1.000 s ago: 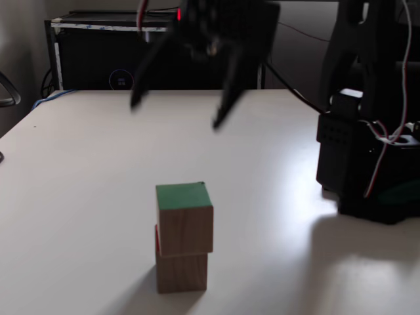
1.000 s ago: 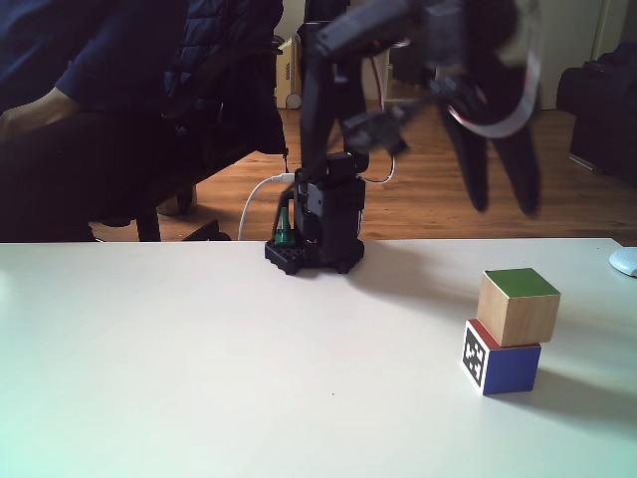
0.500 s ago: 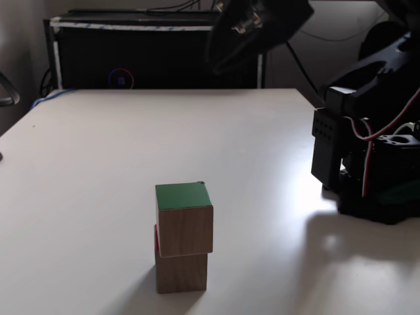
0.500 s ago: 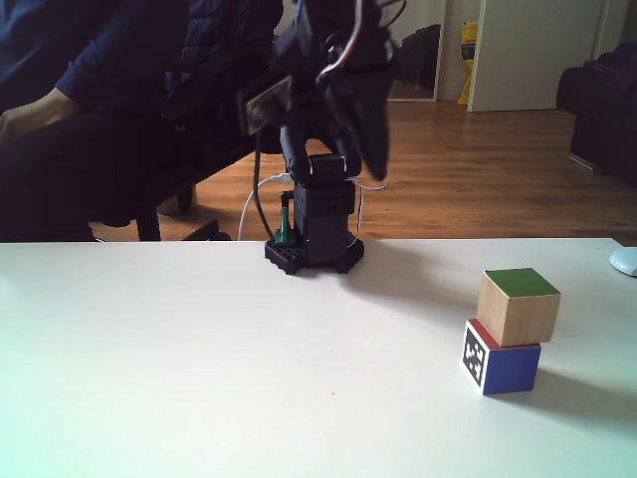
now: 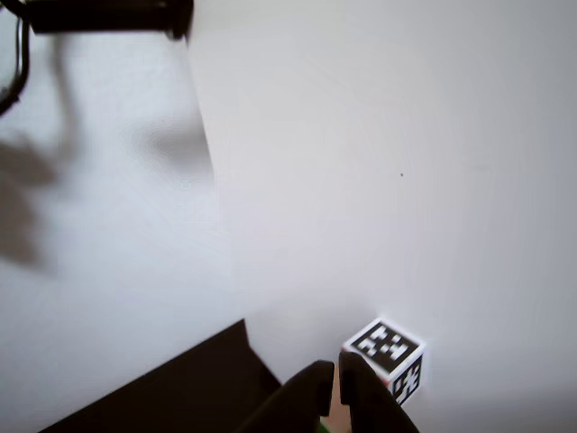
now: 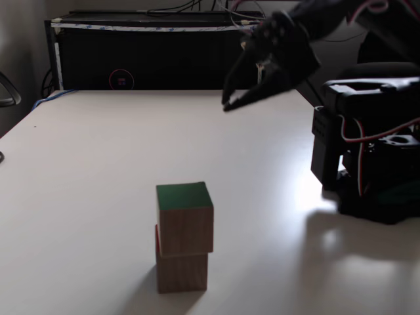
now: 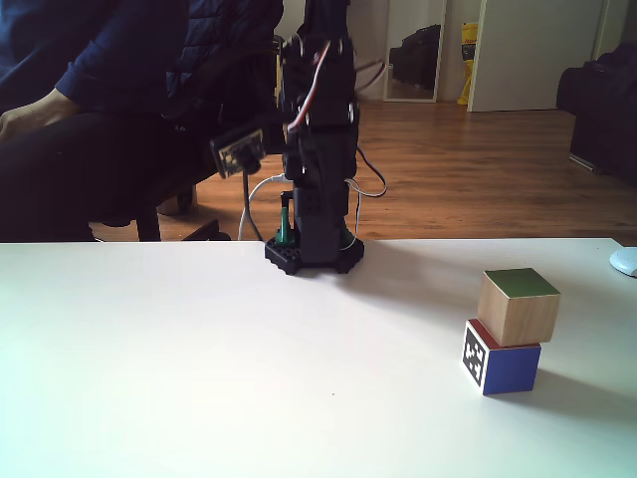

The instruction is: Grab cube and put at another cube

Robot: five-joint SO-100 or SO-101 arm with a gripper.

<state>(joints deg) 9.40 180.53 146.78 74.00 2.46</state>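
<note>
Jaws nearly together on empty gripper (image 6: 230, 105), cube (image 7: 518, 306) atop marker-patterned another cube (image 7: 501, 360), no legible writing

White table (image 6: 79, 170) spread out under the claw (image 6: 227, 105) in a fixed view. Black cabinet (image 6: 131, 59) stood behind the claw and mostly to its left, with a pale taped top edge. Blue cable (image 6: 56, 98) lay well left of the claw, at the table's far edge. In a fixed view a person (image 7: 90, 80) in dark clothes sat beyond the table, on a wooden floor (image 7: 458, 169). White door (image 7: 532, 55) and dark couch (image 7: 602, 110) stood further back.
</note>
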